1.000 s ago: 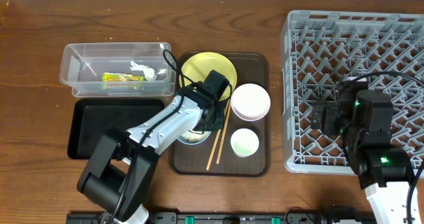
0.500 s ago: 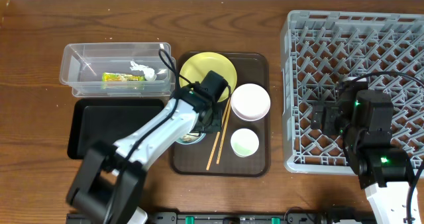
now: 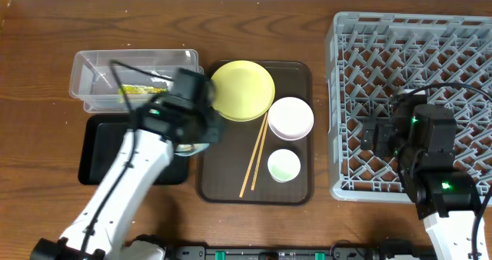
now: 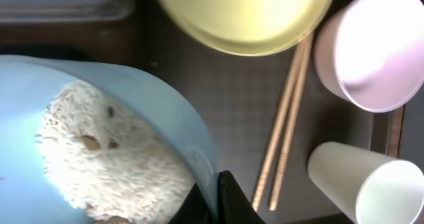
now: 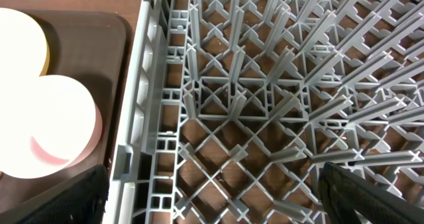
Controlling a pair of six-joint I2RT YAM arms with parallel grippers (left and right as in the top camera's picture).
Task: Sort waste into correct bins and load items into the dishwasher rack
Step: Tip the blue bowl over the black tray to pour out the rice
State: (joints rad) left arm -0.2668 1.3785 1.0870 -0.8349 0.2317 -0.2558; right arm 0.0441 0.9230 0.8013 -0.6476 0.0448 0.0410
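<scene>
Rice fills the light blue bowl, and my left gripper is clamped on its rim, one finger on each side of the wall. Just past my fingers the two chopsticks lie on the brown tray. The yellow plate is ahead, and the pink bowl and cup are beyond the chopsticks. From above, this hand hangs where that tray meets the black tray. My right gripper hovers over the rack, jaws wide apart and empty.
</scene>
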